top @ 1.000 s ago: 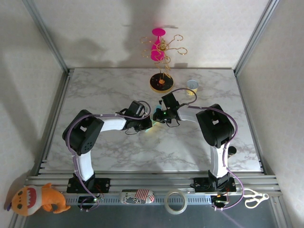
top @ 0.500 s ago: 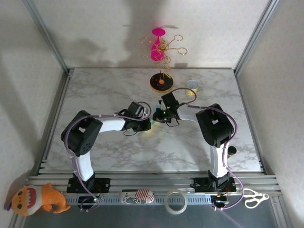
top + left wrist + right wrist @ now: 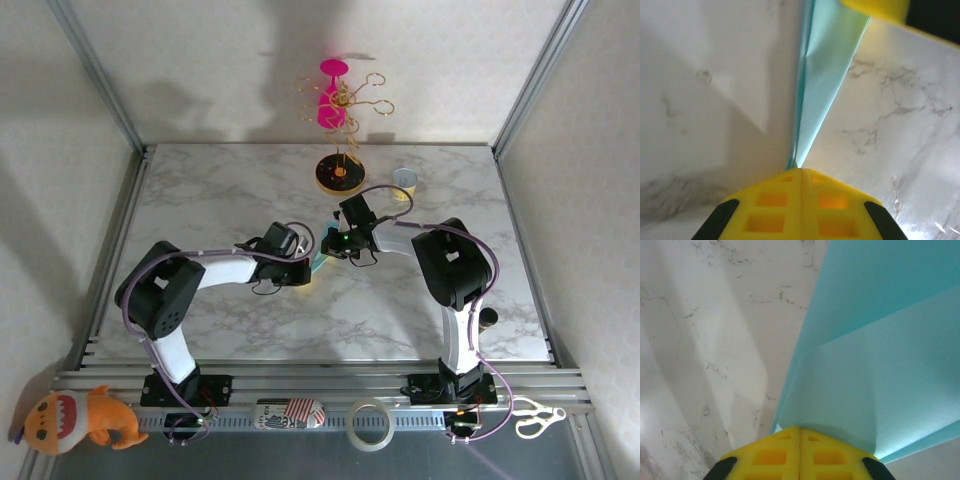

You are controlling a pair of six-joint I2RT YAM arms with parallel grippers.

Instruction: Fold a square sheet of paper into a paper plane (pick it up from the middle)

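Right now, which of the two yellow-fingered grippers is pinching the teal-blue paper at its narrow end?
The left gripper: the folded teal-blue paper tapers to a thin point at its shut jaws. The right gripper clamps a broad, layered part.

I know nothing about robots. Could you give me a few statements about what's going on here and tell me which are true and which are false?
1. The left gripper and right gripper are both shut on the teal paper. True.
2. The teal paper lies flat and unfolded. False: it is folded into layers and pinched between the two grippers.
3. A pink glass hangs on the stand at the far side of the table. True.
4. The orange plush toy sits on the marble. False: it lies off the table, at the near left corner.
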